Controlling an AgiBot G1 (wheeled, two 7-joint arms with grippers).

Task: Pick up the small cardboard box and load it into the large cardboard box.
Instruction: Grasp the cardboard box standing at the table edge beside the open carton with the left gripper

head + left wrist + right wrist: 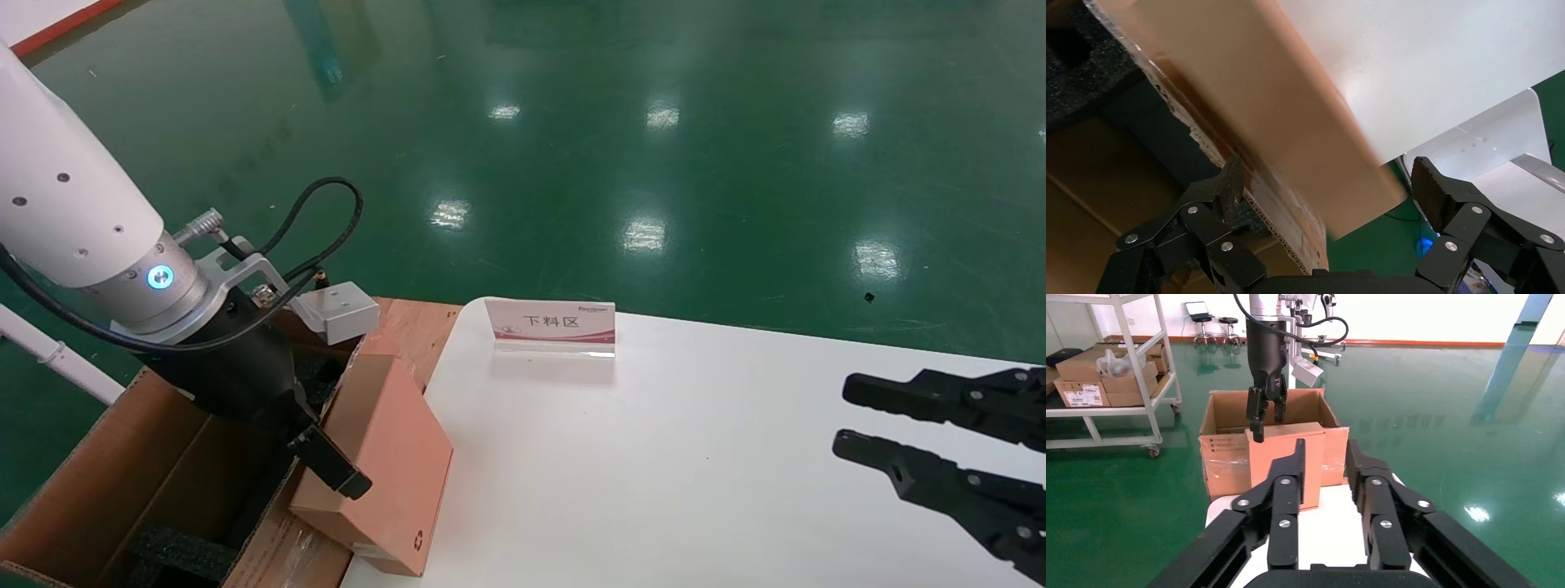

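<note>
Head view shows the left gripper (315, 445) at the near left edge of the white table (654, 457), with the small cardboard box (380, 457) tilted up against the rim of the large cardboard box (106, 482). One black finger lies across the small box's upper left edge, and the carton leans from the big box's flap down toward the tabletop, its corner with the recycling symbol lowest and nearest the camera. From the left wrist camera, the small cardboard box (1291, 122) runs diagonally between the two spread fingers (1229, 184); both pads stand apart from its faces, so the jaws straddle the carton without pinching it. Black foam (1083, 67) sits inside the large cardboard box (1095, 184) just beside the carton's edge. In the right wrist view, the left gripper (1265, 416) hangs over the top edge of the small cardboard box (1284, 459), which stands against the front wall of the large cardboard box (1223, 453). The right gripper (899, 433) hovers over the table's right side, well apart from both cartons, its fingers parted with nothing between them. A small sign (552, 325) stands near the table's far edge.
</note>
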